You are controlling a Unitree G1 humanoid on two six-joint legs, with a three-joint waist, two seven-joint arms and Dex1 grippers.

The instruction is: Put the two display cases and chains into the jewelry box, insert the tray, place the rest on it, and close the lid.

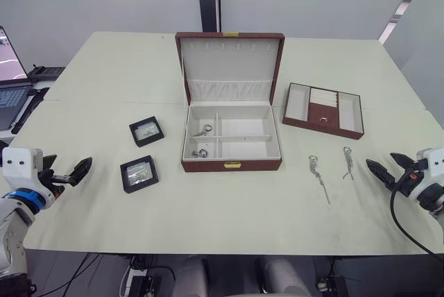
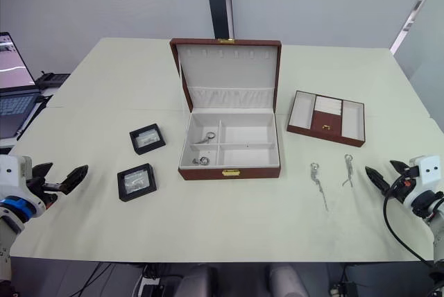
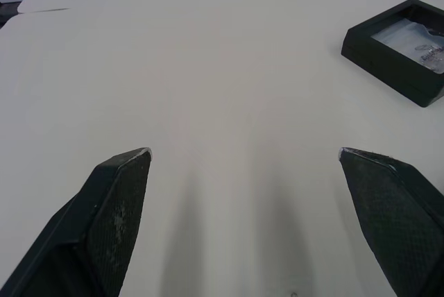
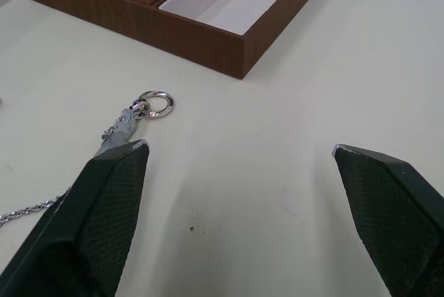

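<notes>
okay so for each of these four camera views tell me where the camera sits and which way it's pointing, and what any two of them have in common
Left eye view: on the head, looking forward and down at the table and open jewelry box; left pincer and right pincer show.
Right eye view: the stereo twin, same scene and pincers.
Left wrist view: looks along its open fingers toward a display case.
Right wrist view: looks along its open fingers at a chain and the tray.
Shared: the tray shows in the right wrist and eye views.

Bare table point(image 1: 229, 200) before open jewelry box point(image 1: 232, 141); display cases point(image 1: 139, 173) left, chains point(image 1: 319, 175) right.
</notes>
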